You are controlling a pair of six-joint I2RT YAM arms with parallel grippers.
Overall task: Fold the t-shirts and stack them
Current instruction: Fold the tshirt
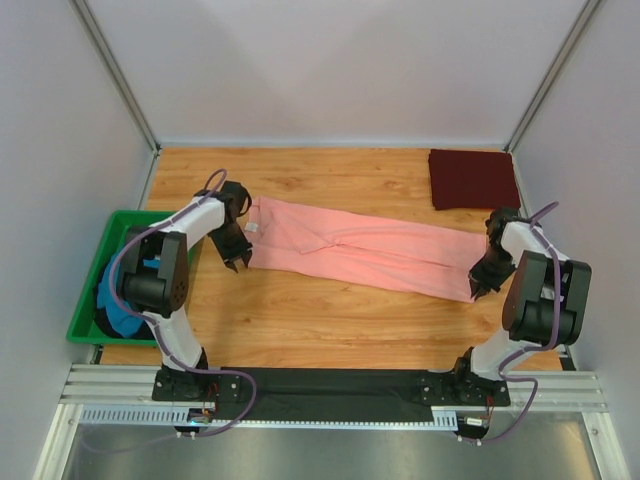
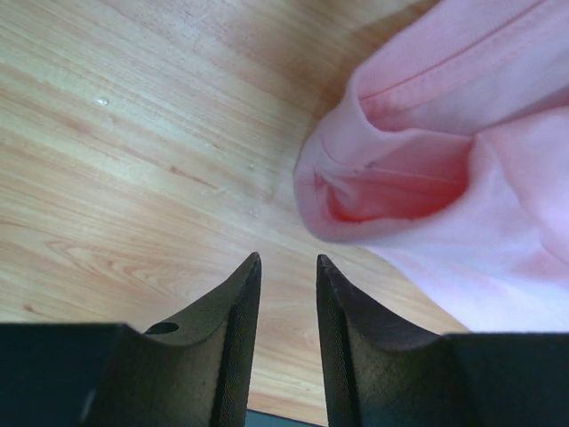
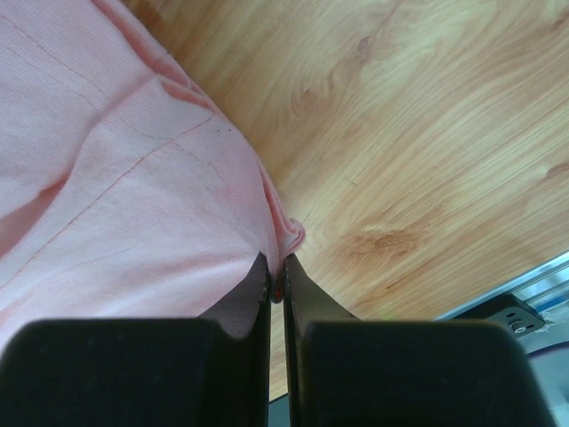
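Top external: the salmon-pink t-shirt (image 1: 360, 250) lies stretched long, apparently mid-fold. Right gripper (image 3: 276, 260) pinches its corner; left gripper (image 2: 286, 260) (fingers spread, empty) should next grasp cloth at two o'clock.

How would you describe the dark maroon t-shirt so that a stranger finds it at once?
Look at the wooden table, at its far right corner. The dark maroon t-shirt lies there, folded into a square. Unlike it, the salmon-pink t-shirt lies spread long across the middle.
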